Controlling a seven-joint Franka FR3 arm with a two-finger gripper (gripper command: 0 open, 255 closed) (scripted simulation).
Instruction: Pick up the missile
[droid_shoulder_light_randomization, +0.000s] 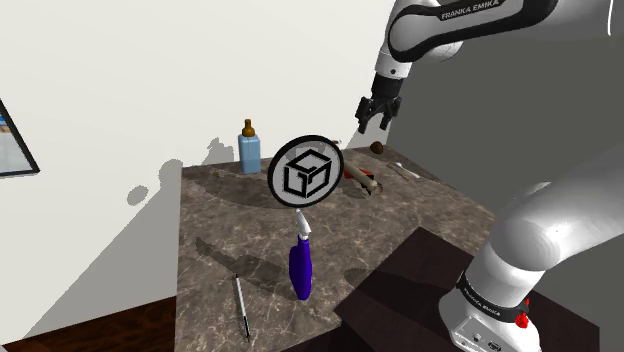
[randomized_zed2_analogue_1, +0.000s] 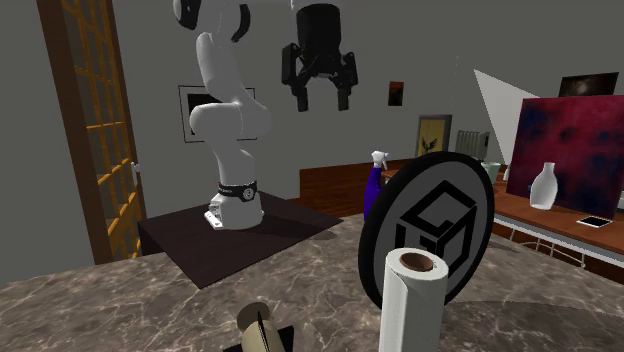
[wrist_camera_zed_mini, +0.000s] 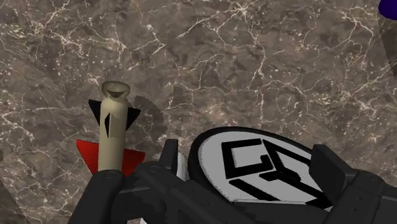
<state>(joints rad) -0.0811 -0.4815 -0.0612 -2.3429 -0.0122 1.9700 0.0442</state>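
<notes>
The missile (wrist_camera_zed_mini: 113, 137) is a beige tube with black fins and red tail fins, lying flat on the dark marble table (wrist_camera_zed_mini: 254, 63). In the shoulder view the missile (droid_shoulder_light_randomization: 364, 181) pokes out from behind a round black-and-white disc (droid_shoulder_light_randomization: 306, 173) with a cube logo. Its end also shows in the second exterior view, missile (randomized_zed2_analogue_1: 258, 330) low in front. My gripper (droid_shoulder_light_randomization: 378, 112) hangs open well above it, fingers pointing down, holding nothing. In the wrist view the missile lies in line with one of my fingers (wrist_camera_zed_mini: 102, 197), beside the disc (wrist_camera_zed_mini: 254, 162). The gripper (randomized_zed2_analogue_1: 320, 95) stays high over the table.
A white paper roll (randomized_zed2_analogue_1: 410, 300) stands by the upright disc (randomized_zed2_analogue_1: 430, 230). A purple spray bottle (droid_shoulder_light_randomization: 300, 262), a pen (droid_shoulder_light_randomization: 241, 305), a blue bottle (droid_shoulder_light_randomization: 249, 148), a small brown ball (droid_shoulder_light_randomization: 377, 148) and a white utensil (droid_shoulder_light_randomization: 402, 170) share the table (droid_shoulder_light_randomization: 230, 220).
</notes>
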